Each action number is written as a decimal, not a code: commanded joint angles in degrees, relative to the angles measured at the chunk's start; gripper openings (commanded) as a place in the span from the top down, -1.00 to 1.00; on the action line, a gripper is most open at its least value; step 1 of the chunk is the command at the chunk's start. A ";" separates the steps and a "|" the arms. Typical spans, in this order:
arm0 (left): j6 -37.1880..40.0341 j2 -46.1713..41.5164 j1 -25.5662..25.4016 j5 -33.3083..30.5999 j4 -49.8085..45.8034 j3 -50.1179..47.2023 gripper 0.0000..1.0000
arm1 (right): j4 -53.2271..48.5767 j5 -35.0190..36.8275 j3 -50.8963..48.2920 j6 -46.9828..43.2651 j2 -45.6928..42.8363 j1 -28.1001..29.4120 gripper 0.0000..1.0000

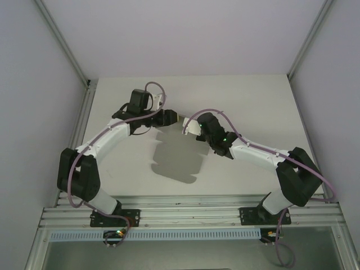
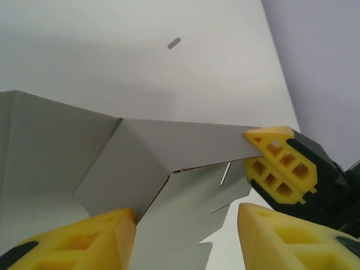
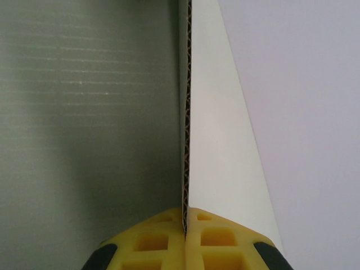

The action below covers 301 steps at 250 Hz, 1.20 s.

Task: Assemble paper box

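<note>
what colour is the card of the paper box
Plain grey; the paper box shows best in the left wrist view.

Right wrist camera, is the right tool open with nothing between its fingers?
No, the right tool is shut on the paper box, its corrugated edge pinched between the yellow fingers.

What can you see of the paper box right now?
The paper box is a die-cut sheet of thin corrugated card, grey on one face, white on the other, partly creased along folds, with slits and a notched edge. It is held up above the table. The right claw pinches one corner; the left claw is close by at its back edge, grip unclear.
</note>
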 commanded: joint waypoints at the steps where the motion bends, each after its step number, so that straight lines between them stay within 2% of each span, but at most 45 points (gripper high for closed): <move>1: -8.20 1.69 -0.79 6.98 17.56 -3.14 -0.02 | 5.27 -7.54 -0.96 0.34 0.13 3.12 1.00; 28: -14.34 2.84 -0.95 9.09 28.13 -4.70 0.00 | 6.77 -8.41 -1.43 -0.33 1.20 4.29 1.00; 48: -14.27 2.94 -1.35 8.62 28.34 -4.46 0.01 | 8.04 -7.16 -1.23 -0.50 2.30 4.64 1.00; 84: -11.63 2.55 -2.26 3.59 25.19 -4.44 0.03 | 9.67 -8.61 -1.83 0.31 2.12 4.77 1.00; 127: -14.66 2.88 -2.46 3.47 30.59 -6.27 0.03 | 10.56 -7.21 -2.25 0.95 2.16 5.04 1.00; 147: -11.73 1.76 -2.50 3.11 25.64 -5.49 -0.03 | 11.34 -5.16 -2.72 0.45 2.10 4.90 1.00; 166: -6.81 -1.38 -2.50 0.32 17.57 -5.29 -0.19 | 11.90 -3.10 -3.17 -0.43 1.55 4.70 1.00; 188: -0.61 -7.37 -2.48 -4.43 7.97 -6.65 -0.57 | 10.32 -2.48 -3.22 -0.97 0.54 3.39 1.00; 211: 4.81 -14.76 -2.13 -12.18 -1.54 -9.16 -0.99 | 8.44 -2.79 -3.15 -0.99 -1.04 1.91 1.00; 227: 6.56 -20.02 -0.91 -16.25 -6.16 -11.56 -1.00 | 7.04 -3.51 -3.09 -0.95 -2.21 1.05 1.00; 249: 6.41 -25.82 1.97 -18.17 -9.83 -15.79 -1.00 | 5.65 -4.49 -2.78 -0.89 -3.41 0.38 1.00; 277: 5.49 -29.63 7.70 -17.08 -11.25 -21.11 -1.00 | 4.19 -5.14 -2.17 -1.02 -4.21 -0.26 1.00; 301: 4.35 -30.08 9.91 -13.14 -6.72 -24.68 -1.00 | 0.51 -6.36 -0.69 -1.00 -4.47 -0.77 1.00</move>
